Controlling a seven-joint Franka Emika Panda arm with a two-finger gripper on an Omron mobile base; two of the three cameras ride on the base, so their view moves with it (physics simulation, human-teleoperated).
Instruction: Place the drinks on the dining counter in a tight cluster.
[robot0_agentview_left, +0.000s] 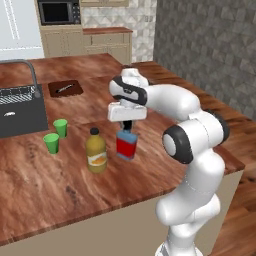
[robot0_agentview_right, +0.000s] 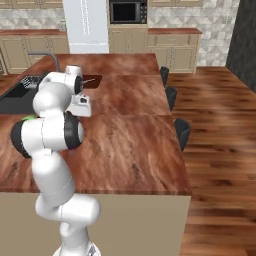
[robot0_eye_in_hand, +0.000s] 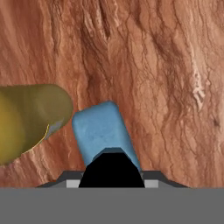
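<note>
The jaws of the gripper (robot0_agentview_left: 128, 126) are clamped on the black cap of the blue flask (robot0_agentview_left: 126, 145), holding it upright on the table (robot0_agentview_left: 75, 175) just at three o'clock of the amber bottle (robot0_agentview_left: 95, 151), apparently to tighten the cluster.

Bystanders around the gripper

Two green cups (robot0_agentview_left: 55, 136) stand close together to the gripper's left, with a dark sink (robot0_agentview_left: 20, 110) and its faucet (robot0_agentview_left: 31, 72) beyond them. A brown cutting board (robot0_agentview_left: 65, 89) lies farther back, and a microwave (robot0_agentview_left: 59, 12) sits against the far wall.
</note>
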